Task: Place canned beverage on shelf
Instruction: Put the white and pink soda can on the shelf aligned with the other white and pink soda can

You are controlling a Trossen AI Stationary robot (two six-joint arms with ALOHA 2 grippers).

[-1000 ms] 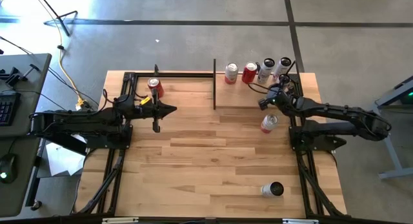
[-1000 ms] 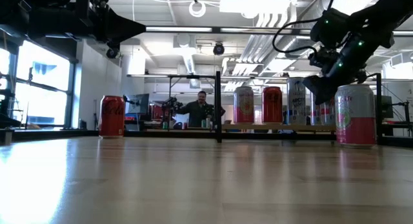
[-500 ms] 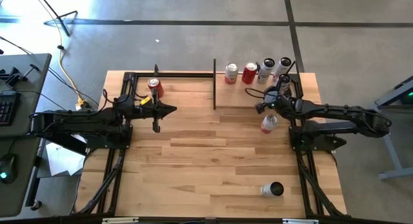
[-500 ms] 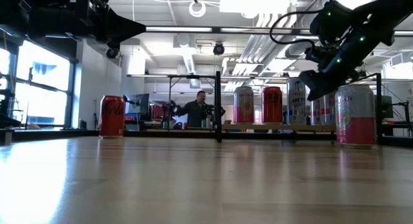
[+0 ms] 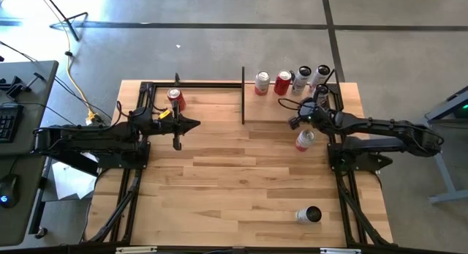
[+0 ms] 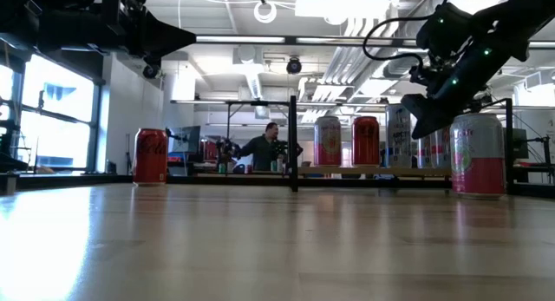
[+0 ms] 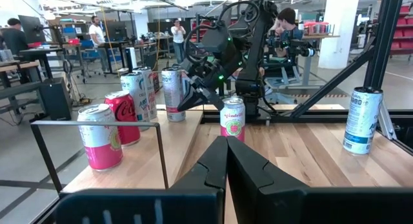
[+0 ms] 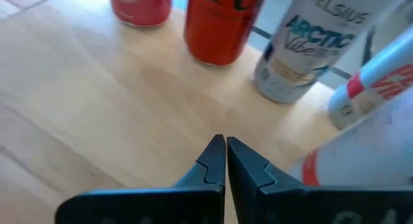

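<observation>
Barely shifted since before, right tool (image 5: 295,123) (fingers closed, empty) hovers over the shelf (image 5: 274,110) beside pink can (image 5: 305,140).

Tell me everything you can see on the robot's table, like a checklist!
Surface: wooden table, bare in the middle.
Job's things: shelf along the far edge holds five upright cans; pink can stands on the table near the right gripper; red can stands far left; one can stands upright near the front right.
Clutter: nothing seen.
Grippers: right gripper shut, empty, above the shelf; left gripper shut, empty, waiting at the left.
Cables: yellow cable on the floor.
Surroundings: desk at left; people in the room behind.
</observation>
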